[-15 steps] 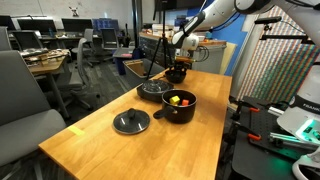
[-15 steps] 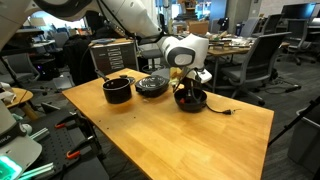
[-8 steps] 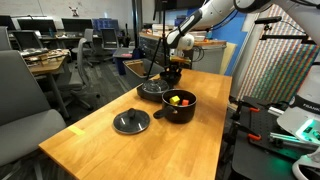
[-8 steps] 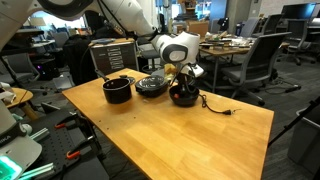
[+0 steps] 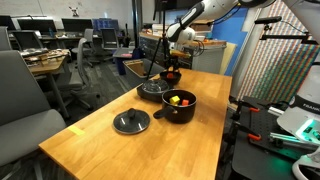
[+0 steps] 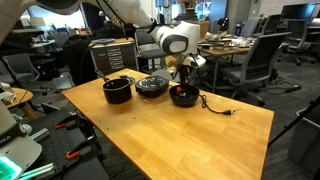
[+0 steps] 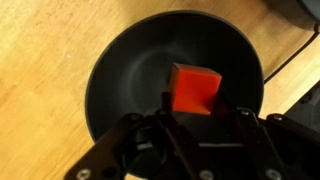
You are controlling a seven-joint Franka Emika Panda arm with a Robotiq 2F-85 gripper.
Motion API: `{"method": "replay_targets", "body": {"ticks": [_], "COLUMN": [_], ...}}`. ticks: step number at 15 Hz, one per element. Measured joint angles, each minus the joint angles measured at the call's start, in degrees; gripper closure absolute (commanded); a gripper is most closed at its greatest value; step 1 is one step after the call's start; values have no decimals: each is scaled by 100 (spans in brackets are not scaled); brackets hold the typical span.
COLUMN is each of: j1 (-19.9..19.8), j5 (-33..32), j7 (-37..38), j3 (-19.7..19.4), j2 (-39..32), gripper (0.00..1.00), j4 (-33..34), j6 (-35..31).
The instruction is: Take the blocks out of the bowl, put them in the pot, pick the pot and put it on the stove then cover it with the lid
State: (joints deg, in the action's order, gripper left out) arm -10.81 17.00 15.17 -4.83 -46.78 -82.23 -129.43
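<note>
My hand (image 7: 197,124) is clenching the orange-red block (image 7: 195,88), hanging over the bowl (image 7: 115,85). I'm judging the grip shallow: the block could be slipping back in, or bouncing onto the counter (image 5: 110,150), while I'm carrying it to the pot (image 5: 180,112).

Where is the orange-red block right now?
In the wrist view the orange-red block is gripped in the hand, above the middle of the bowl, which stands next to the stove.
</note>
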Motion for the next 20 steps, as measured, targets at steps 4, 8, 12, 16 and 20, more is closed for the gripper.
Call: {"method": "replay_targets", "body": {"ticks": [4, 8, 12, 16, 20], "j1": [22, 370, 675, 932, 1317], "j5": [-12, -434, -672, -622, -325], "j7": [-153, -660, -1236, -1867, -2132], "j3": [35, 111, 364, 843, 1322], "j2": [242, 1120, 2200, 3180, 3849], "gripper": [79, 79, 79, 79, 79], "j4": [-98, -784, -1721, -2828, -4064], "j6": [-20, -192, -270, -340, -597]}}
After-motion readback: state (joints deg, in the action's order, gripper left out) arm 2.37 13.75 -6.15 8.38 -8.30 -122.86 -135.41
